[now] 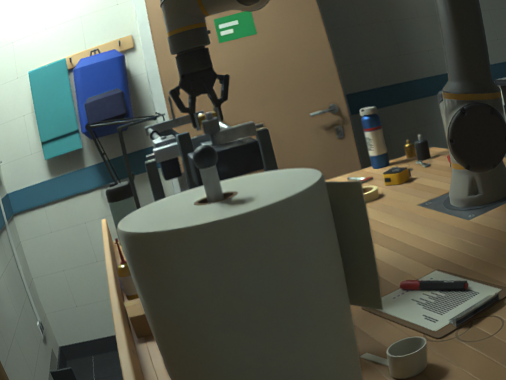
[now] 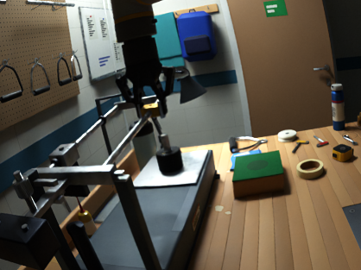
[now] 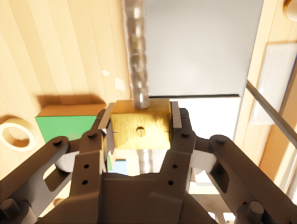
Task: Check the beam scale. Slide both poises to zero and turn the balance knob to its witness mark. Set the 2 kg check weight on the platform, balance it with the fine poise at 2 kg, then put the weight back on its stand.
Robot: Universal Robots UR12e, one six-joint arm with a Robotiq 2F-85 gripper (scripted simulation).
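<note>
My gripper [image 3: 140, 124] hangs over the far end of the beam scale [image 2: 129, 184]. Between its fingers sits a brass poise [image 3: 140, 128] on the notched beam bar [image 3: 135, 53]. From the second side camera the same poise [image 2: 150, 108] shows as a small yellow block under my gripper [image 2: 147, 105]. The dark 2 kg check weight [image 2: 169, 158] stands upright on the grey platform [image 2: 172, 169], below the beam. The green-topped stand [image 2: 258, 173] sits on the bench right of the scale, with nothing on it. My gripper is closed on the brass poise.
A big paper roll [image 1: 240, 280] fills the side camera's foreground and hides most of the scale. A tape ring [image 2: 310, 168], a tape measure [image 2: 342, 152] and small tools lie right of the stand. A notebook with a red marker [image 1: 434, 285] and a cup [image 1: 406, 356] lie near the bench front.
</note>
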